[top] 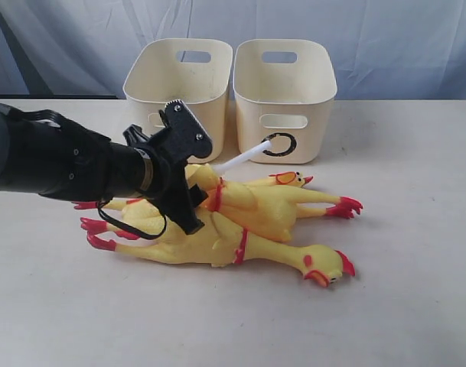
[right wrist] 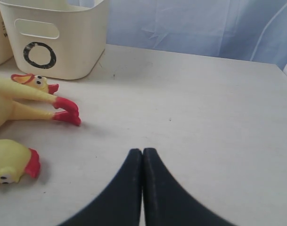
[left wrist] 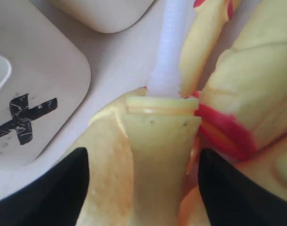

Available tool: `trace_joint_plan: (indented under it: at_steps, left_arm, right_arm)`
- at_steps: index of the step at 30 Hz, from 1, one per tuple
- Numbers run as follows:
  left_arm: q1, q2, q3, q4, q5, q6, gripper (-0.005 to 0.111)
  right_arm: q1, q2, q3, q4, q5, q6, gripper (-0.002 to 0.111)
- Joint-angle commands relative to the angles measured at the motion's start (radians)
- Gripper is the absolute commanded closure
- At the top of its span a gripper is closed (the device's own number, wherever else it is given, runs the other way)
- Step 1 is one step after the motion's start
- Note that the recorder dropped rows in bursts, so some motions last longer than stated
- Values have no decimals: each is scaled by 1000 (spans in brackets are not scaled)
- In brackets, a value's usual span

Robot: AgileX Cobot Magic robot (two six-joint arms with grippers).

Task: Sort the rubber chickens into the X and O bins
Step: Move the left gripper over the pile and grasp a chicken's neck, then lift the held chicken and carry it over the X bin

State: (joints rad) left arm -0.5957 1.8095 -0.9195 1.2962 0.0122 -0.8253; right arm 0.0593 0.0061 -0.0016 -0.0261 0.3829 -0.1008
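Step in hand: the first pick. No chicken shows in either bin.

- X bin [top: 152, 76]: just left of the O bin [top: 309, 84], almost touching it. Its black X shows only in the left wrist view.
- Left claw [left wrist: 143, 188]: left of and in front of the O bin, down over the chicken heap. The jaws are wide, with one black finger [left wrist: 63, 188] on each side of a yellow body. Nothing is gripped yet.
- Rubber chickens [top: 255, 218]: an overlapping heap on the tabletop [top: 401, 306], in front of the O bin and spreading to its left.
- White rod [top: 244, 158]: runs from the heap toward the front of the O bin. I can't tell what it is.
- Right claw [right wrist: 143, 160]: right of the O bin, well above the tabletop, jaws pressed together and holding nothing.

Next move, as I judge it: close the left claw on the body between its fingers and lift it clear of the tangle. The chickens are floppy and overlapping, so a neighbour may drag along. Nothing here shows which bin this chicken belongs in.

Counts:
- Chickens: 3, as I read it. Two heads are clear and the third is hidden.
- Bins: 2.
- Claws: 2.
- Rod: 1.
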Motion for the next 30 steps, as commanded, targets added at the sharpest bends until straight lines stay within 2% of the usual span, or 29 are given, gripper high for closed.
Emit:
trace_joint_plan:
  at_steps: [1,4,11,20,26,27,30]
  left_arm:
    - [-5,30,10,23,-34,-3,43]
    - [-5,30,10,45,-34,0,45]
    - [-5,30,10,51,-56,0,65]
    - [-5,30,10,90,-56,0,68]
    - [-5,23,10,92,-23,0,95]
    - [-5,11,10,92,9,0,103]
    - [-5,-23,10,98,33,0,107]
  right_arm:
    - [1,-6,2,-2,-5,-2,108]
    - [1,-6,2,-2,-5,-2,108]
    - [1,-6,2,-2,-5,-2,108]
    - [1,-6,2,-2,-5,-2,108]
    - [1,-6,2,0,-5,-2,108]
    - [1,-6,2,1,-7,-2,108]
    - [1,-6,2,1,-8,-2,108]
